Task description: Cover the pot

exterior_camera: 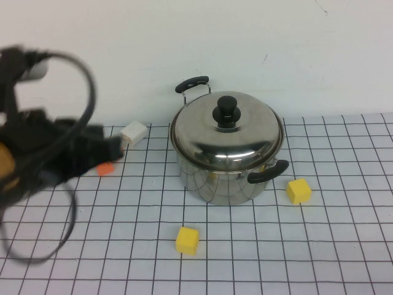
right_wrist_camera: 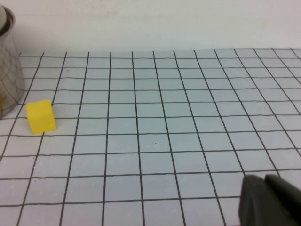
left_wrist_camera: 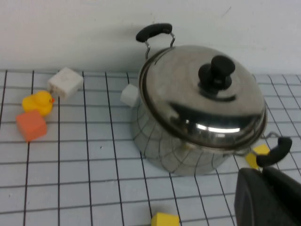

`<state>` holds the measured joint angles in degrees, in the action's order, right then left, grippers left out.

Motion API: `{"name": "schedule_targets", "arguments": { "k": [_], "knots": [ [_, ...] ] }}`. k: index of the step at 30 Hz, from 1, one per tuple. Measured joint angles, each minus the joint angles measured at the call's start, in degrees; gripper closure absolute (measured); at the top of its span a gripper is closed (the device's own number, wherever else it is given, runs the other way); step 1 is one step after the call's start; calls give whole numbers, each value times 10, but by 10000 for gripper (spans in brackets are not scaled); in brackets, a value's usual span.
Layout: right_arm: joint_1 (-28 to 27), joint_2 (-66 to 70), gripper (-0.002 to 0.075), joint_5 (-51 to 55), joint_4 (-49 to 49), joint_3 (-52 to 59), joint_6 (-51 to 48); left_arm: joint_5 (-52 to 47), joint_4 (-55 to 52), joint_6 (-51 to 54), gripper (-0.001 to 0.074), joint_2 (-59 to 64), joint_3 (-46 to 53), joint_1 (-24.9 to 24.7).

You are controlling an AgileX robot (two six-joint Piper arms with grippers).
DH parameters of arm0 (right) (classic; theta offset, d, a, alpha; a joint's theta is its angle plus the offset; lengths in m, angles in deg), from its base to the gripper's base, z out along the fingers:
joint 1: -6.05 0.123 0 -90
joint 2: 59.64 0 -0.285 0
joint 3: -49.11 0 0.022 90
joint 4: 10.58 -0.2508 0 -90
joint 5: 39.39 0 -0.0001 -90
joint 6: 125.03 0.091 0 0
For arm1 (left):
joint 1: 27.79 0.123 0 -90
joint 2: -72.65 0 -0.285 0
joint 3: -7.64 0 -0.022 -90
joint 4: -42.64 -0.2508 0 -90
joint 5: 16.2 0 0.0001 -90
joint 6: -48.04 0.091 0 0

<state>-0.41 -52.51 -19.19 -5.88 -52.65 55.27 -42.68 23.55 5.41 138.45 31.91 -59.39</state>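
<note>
The pot [exterior_camera: 215,178] is a large shiny steel one with two black side handles, standing mid-table on the grid mat. A domed steel lid [exterior_camera: 227,135] with a black knob [exterior_camera: 227,112] sits on top of it. Both also show in the left wrist view: the pot [left_wrist_camera: 164,146] and the lid [left_wrist_camera: 202,108]. My left gripper [exterior_camera: 114,147] is raised to the left of the pot, apart from it; in its wrist view the gripper [left_wrist_camera: 263,172] is shut and empty. My right gripper [right_wrist_camera: 263,181] is shut and empty over bare mat, with the pot's wall [right_wrist_camera: 7,70] at that view's edge.
Yellow blocks [exterior_camera: 187,240] lie in front of the pot and to its right [exterior_camera: 298,190]. A white block [exterior_camera: 134,132] and an orange block [exterior_camera: 105,168] lie to the left. A yellow duck [left_wrist_camera: 38,102] sits near them. A white wall stands behind the mat.
</note>
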Motion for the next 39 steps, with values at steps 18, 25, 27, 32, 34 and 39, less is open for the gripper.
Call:
{"name": "schedule_targets", "arguments": {
  "k": [18, 25, 27, 32, 34, 39],
  "knots": [
    [0, 0, 717, 0, 0, 0, 0, 95, -98, 4, 736, -197, 133, 40],
    [0, 0, 717, 0, 0, 0, -3, 215, -104, -21, 736, -321, 242, 139],
    [0, 0, 717, 0, 0, 0, 0, 223, -104, -45, 736, -361, 279, 162],
    [0, 0, 717, 0, 0, 0, -3, 225, -106, -68, 736, -454, 367, 199],
    [0, 0, 717, 0, 0, 0, -3, 225, -122, -68, 736, -492, 402, 208],
    [0, 0, 717, 0, 0, 0, -3, 219, -142, -74, 736, -552, 446, 220]
  ]
}}
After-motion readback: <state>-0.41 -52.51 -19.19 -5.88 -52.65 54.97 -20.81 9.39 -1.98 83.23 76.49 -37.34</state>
